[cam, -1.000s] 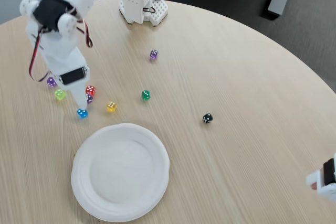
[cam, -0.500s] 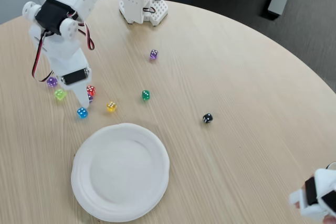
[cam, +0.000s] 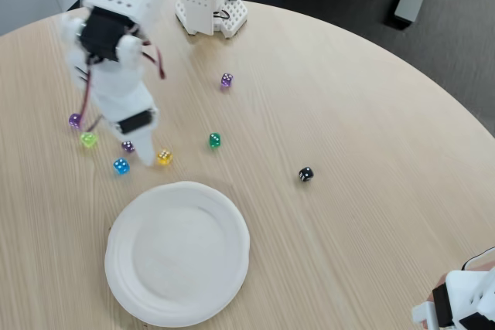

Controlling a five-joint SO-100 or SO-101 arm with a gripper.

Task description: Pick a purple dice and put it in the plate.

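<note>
Three purple dice lie on the round wooden table in the fixed view: one (cam: 128, 146) just left of my gripper, one (cam: 75, 120) further left, and one (cam: 227, 79) near the arm's base. The white plate (cam: 232, 246) sits empty at the front left. My white gripper (cam: 144, 155) points down at the table between the nearest purple dice and a yellow dice (cam: 164, 158). Its body hides the jaws, so I cannot tell whether they hold anything.
Other dice lie around: lime (cam: 89, 139), blue (cam: 121, 165), green (cam: 215, 140), black (cam: 306, 174). The arm's white base (cam: 209, 5) stands at the table's far edge. A white device (cam: 462, 303) pokes in at the bottom right corner.
The arm has swung right and slightly toward the plate. The purple dice it covered now shows on its left. The red dice seen earlier is now hidden. The white device at the bottom right shifted.
</note>
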